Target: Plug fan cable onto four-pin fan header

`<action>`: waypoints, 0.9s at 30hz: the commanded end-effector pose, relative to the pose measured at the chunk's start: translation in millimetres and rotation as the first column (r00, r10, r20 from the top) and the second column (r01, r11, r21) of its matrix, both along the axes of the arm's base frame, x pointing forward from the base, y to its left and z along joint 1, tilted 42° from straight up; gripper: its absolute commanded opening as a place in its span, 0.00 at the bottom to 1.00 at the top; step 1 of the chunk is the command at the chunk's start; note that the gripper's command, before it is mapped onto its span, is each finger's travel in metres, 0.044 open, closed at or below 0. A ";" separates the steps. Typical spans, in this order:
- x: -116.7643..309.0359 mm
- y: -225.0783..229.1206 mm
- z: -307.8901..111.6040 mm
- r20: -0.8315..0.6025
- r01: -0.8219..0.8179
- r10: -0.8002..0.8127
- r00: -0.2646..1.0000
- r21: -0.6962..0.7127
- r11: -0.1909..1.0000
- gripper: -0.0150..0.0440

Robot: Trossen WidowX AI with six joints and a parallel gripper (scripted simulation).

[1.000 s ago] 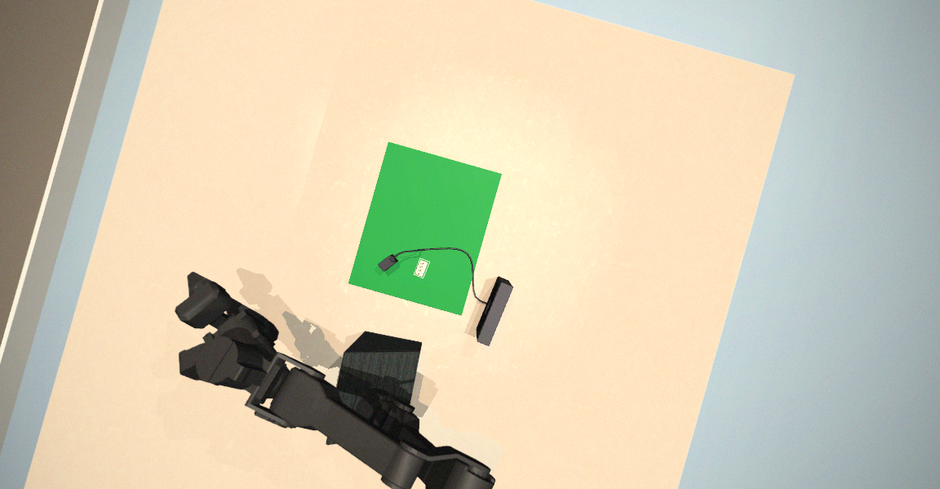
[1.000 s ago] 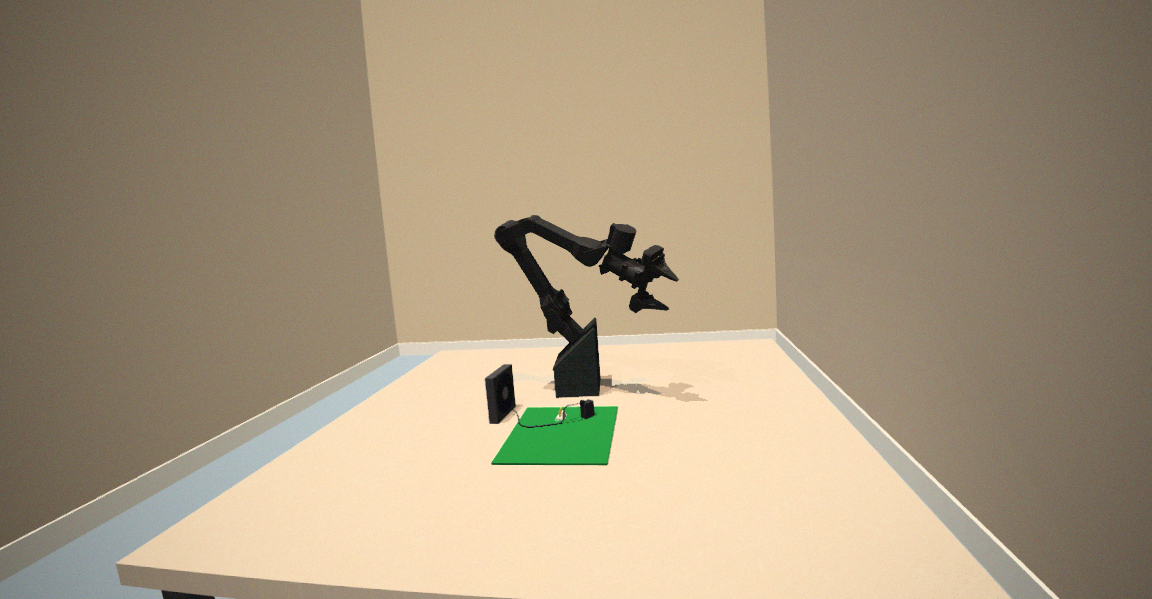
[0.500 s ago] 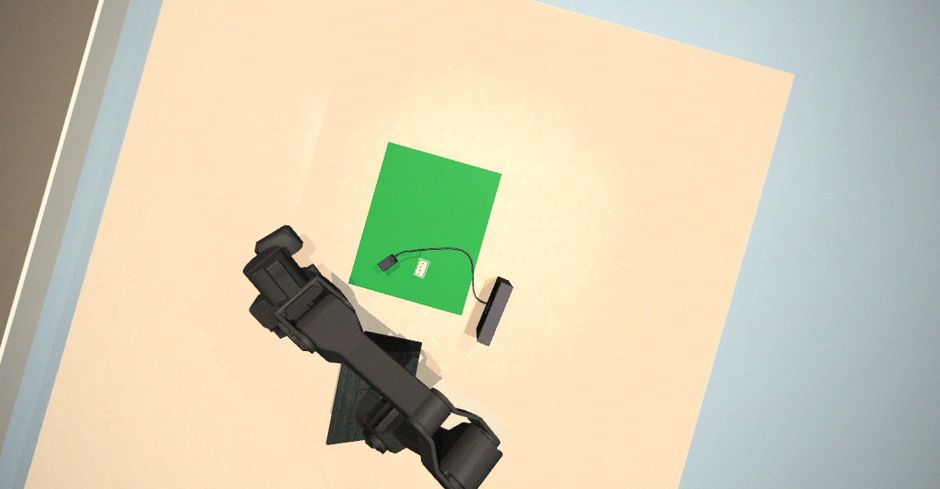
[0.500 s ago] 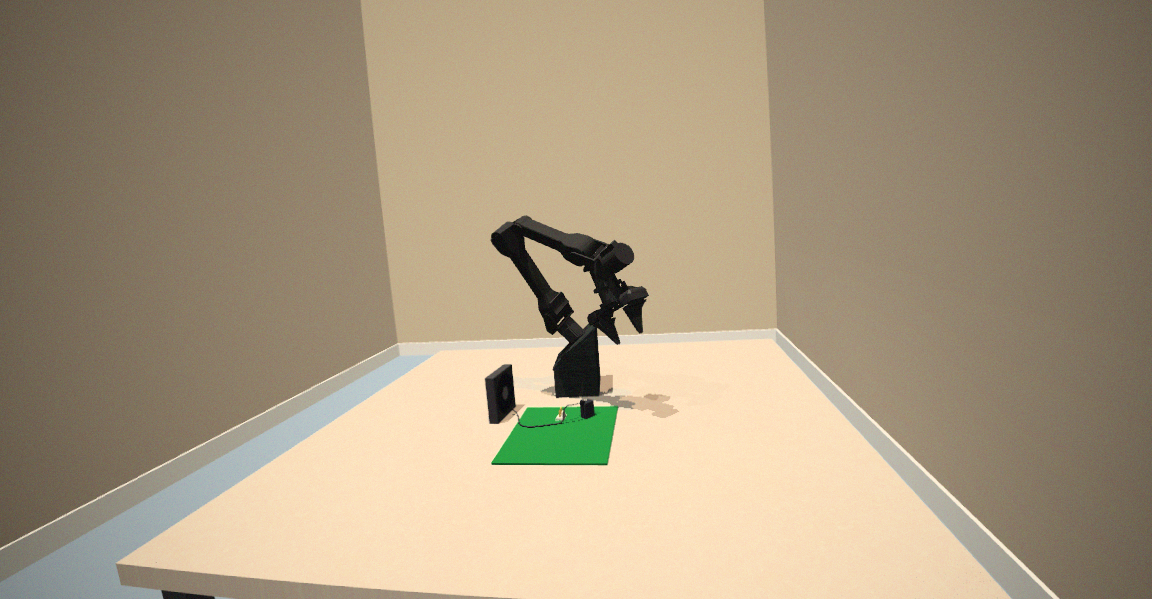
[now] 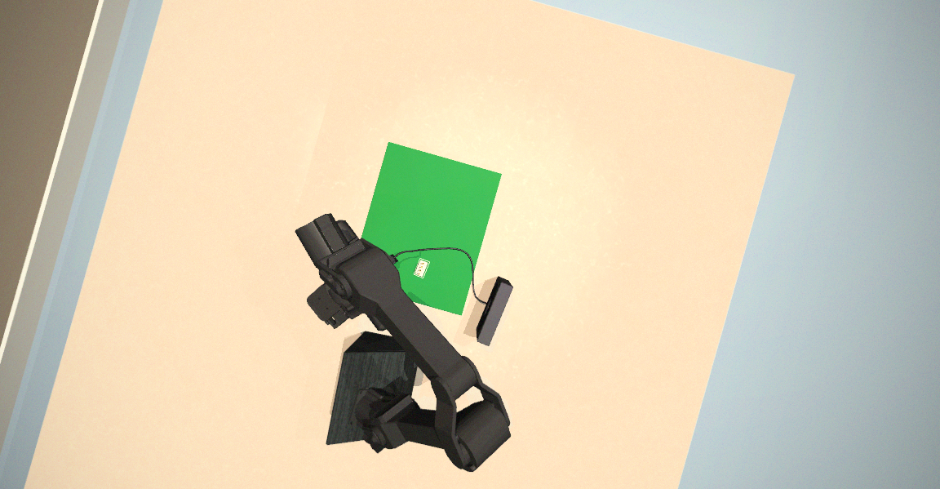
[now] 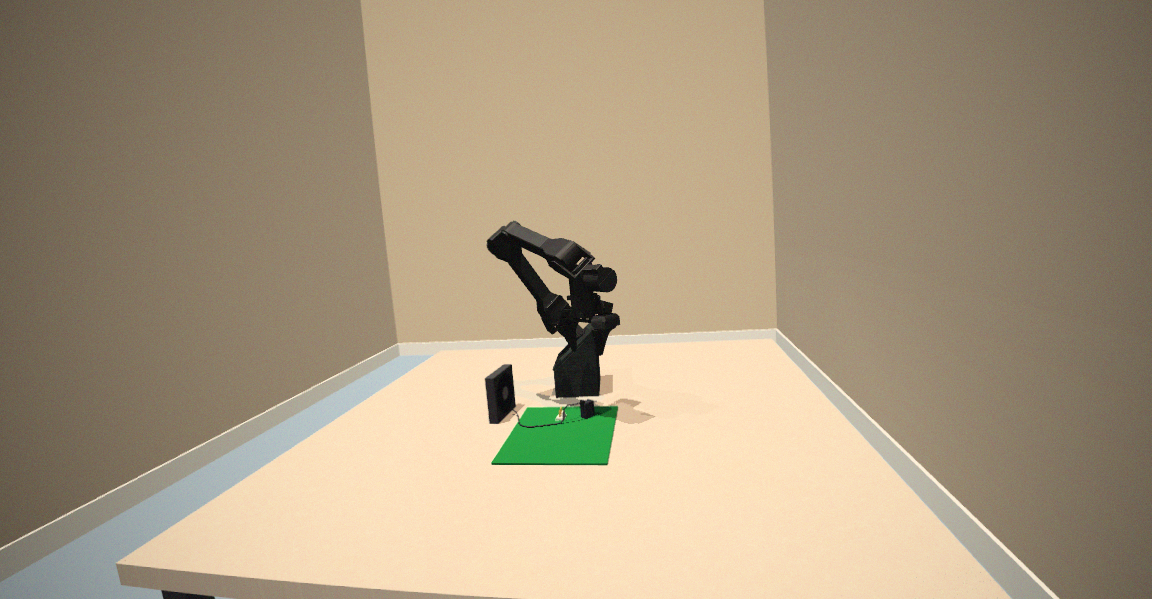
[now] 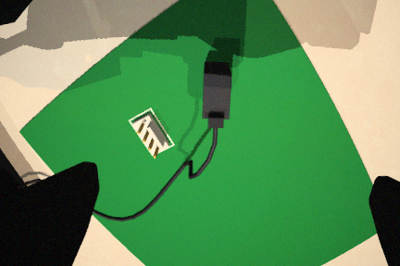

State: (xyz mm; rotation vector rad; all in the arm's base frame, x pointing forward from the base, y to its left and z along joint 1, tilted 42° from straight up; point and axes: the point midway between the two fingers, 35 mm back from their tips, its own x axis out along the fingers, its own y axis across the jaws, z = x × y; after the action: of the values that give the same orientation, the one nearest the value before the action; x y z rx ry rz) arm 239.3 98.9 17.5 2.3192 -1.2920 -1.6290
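The fan plug point(image 5: 393, 259) point(image 6: 587, 408) point(image 7: 217, 91) is a dark block on the board's robot-side part, apart from the header; the arm mostly hides it in the top view. Its thin black cable point(image 5: 450, 248) point(image 6: 535, 426) point(image 7: 121, 219) runs to the upright dark fan point(image 5: 496, 312) point(image 6: 499, 394) beside the board. The white four-pin header point(image 5: 421, 268) point(image 6: 560, 414) point(image 7: 152, 133) sits bare on the green board point(image 5: 433, 203) point(image 6: 547, 446) point(image 7: 278, 174). My gripper point(image 6: 588, 348) point(image 7: 241, 186) is open and empty, high above the plug, which shows ahead between the fingers' sides.
The arm's dark base point(image 5: 374, 371) point(image 6: 576, 374) stands just behind the board. The arm reaches up and over from it and casts shadows across the board's corner. The cable crosses the board near the header. The pale table point(image 5: 624, 223) point(image 6: 362, 507) surrounds everything.
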 end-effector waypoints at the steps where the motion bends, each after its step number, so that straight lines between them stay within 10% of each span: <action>1: 0.9 -4.3 2.9 -0.018 -0.001 0.000 1.000 -0.020 1.000 1.00; 10: 10.8 -67.9 -70.3 -0.017 -0.001 0.000 1.000 -0.023 1.000 1.00; 27: 11.4 -73.7 -76.8 -0.017 -0.001 0.000 1.000 -0.024 1.000 1.00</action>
State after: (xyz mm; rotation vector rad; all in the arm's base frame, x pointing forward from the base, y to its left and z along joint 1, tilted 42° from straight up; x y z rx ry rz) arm 251.7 29.7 -55.8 2.2983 -1.3013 -1.6198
